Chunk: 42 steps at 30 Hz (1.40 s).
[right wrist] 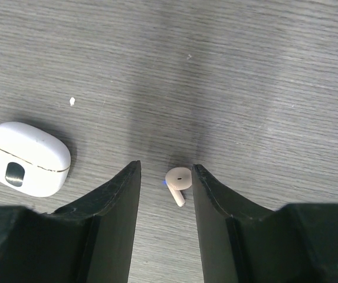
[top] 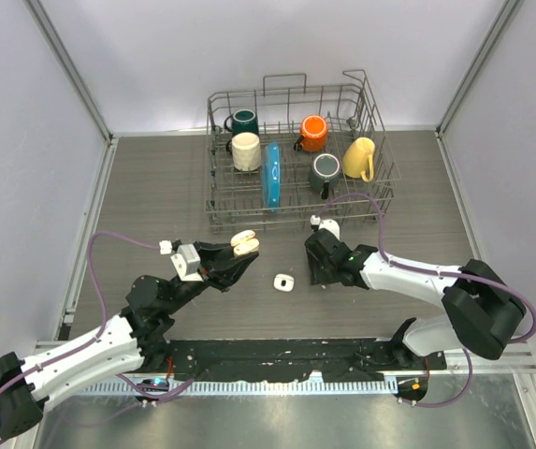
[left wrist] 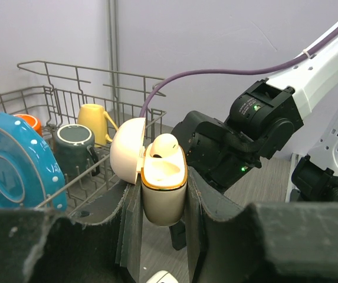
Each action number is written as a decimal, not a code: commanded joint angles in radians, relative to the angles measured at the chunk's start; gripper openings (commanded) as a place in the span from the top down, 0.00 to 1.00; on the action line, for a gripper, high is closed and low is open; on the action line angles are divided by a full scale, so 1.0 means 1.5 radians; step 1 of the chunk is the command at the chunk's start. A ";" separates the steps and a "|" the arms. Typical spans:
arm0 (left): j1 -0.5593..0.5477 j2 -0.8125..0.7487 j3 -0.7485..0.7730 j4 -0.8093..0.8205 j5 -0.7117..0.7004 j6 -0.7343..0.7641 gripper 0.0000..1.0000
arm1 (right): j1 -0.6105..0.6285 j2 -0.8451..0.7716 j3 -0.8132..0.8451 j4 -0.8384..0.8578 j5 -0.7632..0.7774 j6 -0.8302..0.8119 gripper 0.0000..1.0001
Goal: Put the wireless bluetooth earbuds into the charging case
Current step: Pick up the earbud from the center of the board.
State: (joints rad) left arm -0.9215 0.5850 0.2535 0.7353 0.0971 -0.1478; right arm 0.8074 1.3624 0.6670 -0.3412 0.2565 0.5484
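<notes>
Top: using the closed case (top: 283, 282) on the desk (top: 146, 187) as reference. My left hand (top: 235, 259) is off to its left, clamped on the open case (top: 244, 243), lid swung back. My right hand (top: 321, 271) is just right of the closed case, arm stretched low, wrist pitched down, fingertips at the desk. Only a small bit of the loose earbud is visible from here; the rest is hidden under that hand.

Left wrist: both fingers grip the open case by its lower body. It's upright, mouth up and raised off the desk. One seated earbud (left wrist: 166, 144) is already in a pocket. Can't see the second pocket well enough to call it.

Right wrist: looking straight down. The loose earbud (right wrist: 177, 183) lies flat on the desk inside the gap of my spread fingers (right wrist: 117, 218), with nothing held. It's off-centre, close to the finger farther from the closed case, and I can't tell if it touches. The stem's long axis runs roughly along the fingers, back toward the wrist, not across the gap.

My read: the right hand is nearer by far. A straight pinch across the bud should do, with no wrist turn. Risk is the tiny bud skidding as the far finger arrives.
</notes>
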 commanded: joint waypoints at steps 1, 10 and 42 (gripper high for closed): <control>0.002 0.002 0.006 0.026 -0.004 0.005 1.00 | -0.002 0.009 0.024 0.008 -0.020 -0.030 0.54; 0.002 0.001 0.004 0.026 -0.004 0.004 1.00 | -0.002 0.014 0.026 -0.004 -0.020 -0.043 0.54; 0.002 -0.004 0.003 0.020 -0.006 -0.002 1.00 | -0.002 0.028 0.019 -0.017 -0.010 -0.050 0.67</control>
State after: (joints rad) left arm -0.9215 0.5842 0.2535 0.7341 0.0971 -0.1493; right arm 0.8074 1.4014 0.6716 -0.3634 0.2382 0.4686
